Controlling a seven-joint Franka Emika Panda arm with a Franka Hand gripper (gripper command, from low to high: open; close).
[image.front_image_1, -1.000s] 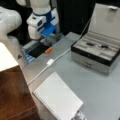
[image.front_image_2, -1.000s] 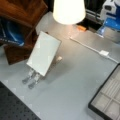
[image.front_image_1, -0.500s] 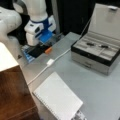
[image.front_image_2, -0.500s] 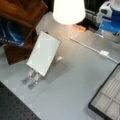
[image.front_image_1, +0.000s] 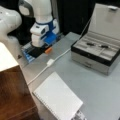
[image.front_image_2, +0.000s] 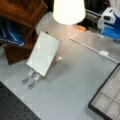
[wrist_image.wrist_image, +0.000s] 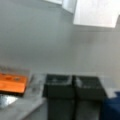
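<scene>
We saw the gripper (wrist_image.wrist_image: 73, 86) over the worktop (image.front_image_1: 100, 95), jaws nearly together on nothing, the orange block (wrist_image.wrist_image: 12, 83) just beside them, but too far down for any sideways drift to knock it away.

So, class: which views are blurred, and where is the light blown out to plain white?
In the wrist view everything is soft, the gripper fingers and the orange block without edges. In a front view the lamp shade burns out to near white. In a front view the notebook is pale and blurred.

table (image.front_image_1: 100, 87) grey | on it: case (image.front_image_1: 96, 56), notebook (image.front_image_1: 57, 98), cable (image.front_image_1: 50, 62)
</scene>
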